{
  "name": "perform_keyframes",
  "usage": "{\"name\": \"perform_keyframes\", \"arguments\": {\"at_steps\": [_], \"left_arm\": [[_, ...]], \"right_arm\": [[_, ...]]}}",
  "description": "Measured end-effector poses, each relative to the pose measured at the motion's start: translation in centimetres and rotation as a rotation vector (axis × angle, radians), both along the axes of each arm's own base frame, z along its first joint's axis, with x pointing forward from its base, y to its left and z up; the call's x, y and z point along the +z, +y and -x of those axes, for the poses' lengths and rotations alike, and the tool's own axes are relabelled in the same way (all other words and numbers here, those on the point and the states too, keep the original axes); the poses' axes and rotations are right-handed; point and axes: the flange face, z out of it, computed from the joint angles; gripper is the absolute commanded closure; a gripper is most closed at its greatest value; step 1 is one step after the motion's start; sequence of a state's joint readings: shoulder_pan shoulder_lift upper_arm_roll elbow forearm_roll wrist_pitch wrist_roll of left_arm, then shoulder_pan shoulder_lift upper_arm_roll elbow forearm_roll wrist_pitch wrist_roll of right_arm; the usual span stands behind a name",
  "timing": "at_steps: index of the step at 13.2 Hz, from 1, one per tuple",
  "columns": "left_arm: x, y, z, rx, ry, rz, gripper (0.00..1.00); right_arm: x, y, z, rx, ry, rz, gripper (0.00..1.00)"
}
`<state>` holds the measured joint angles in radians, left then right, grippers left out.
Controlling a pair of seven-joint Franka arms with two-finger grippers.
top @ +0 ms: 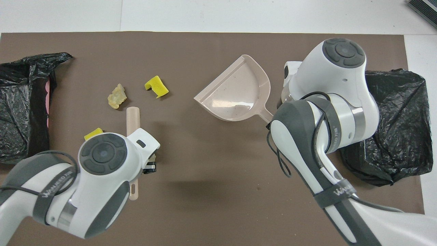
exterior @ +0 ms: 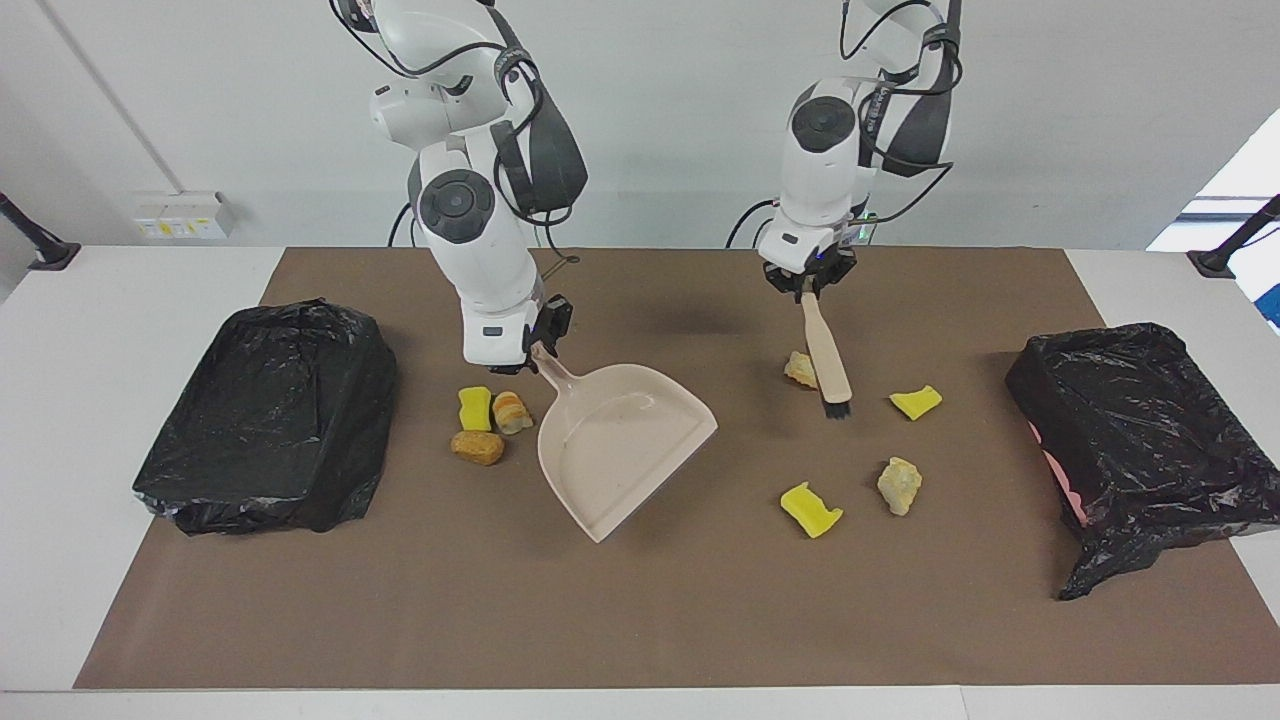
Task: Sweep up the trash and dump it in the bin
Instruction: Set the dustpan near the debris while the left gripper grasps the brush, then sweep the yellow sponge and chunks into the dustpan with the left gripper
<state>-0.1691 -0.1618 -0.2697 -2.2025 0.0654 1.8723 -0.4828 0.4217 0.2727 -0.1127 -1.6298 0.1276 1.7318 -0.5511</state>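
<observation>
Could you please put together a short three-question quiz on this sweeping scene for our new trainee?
1. True or false: the dustpan already holds trash.
2. Which tool does the left hand grip?
A. brush
B. sponge
C. bag
3. How many trash pieces lie beside the dustpan at the right arm's end, below the right hand?

Key:
1. False, it is empty.
2. A.
3. Three, and four more lie toward the left arm's end.
</observation>
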Motion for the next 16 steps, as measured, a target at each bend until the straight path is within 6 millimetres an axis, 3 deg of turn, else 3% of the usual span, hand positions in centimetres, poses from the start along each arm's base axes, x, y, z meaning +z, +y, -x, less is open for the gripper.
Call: {"name": "perform_keyframes", "arguments": {"at_steps": [2,5,7,9,11,14,16], "left_arm": [[-0.3,5.2,-2.5,0.039,-0.001,0.035,1.0],[-0.9,13.2,-5.2,0.086,-0.016,0.082,1.0],[-1.8,18.1,-5.7,0.132,-0.028,0.1,1.0],[-3.6,21.8,-5.1,0.149,-0.03,0.103,1.0],[-5.5,23.3,-4.1,0.146,-0.003,0.106,1.0],[-7.9,22.6,-2.0,0.129,0.053,0.106,1.0],[-8.3,21.6,-0.4,0.109,0.08,0.105,1.0]], "right_arm": [[-0.8,1.4,0.9,0.104,-0.006,0.029,1.0],[-2.4,4.9,2.5,0.185,-0.023,0.05,1.0],[-3.5,7.3,3.8,0.232,-0.027,0.057,1.0],[-4.9,8.5,4.7,0.256,-0.03,0.058,1.0],[-6.5,9.8,5.7,0.252,-0.023,0.068,1.0],[-7.9,12.7,7.5,0.238,-0.014,0.099,1.0],[-8.4,13.7,8.5,0.245,-0.007,0.109,1.0]]}}
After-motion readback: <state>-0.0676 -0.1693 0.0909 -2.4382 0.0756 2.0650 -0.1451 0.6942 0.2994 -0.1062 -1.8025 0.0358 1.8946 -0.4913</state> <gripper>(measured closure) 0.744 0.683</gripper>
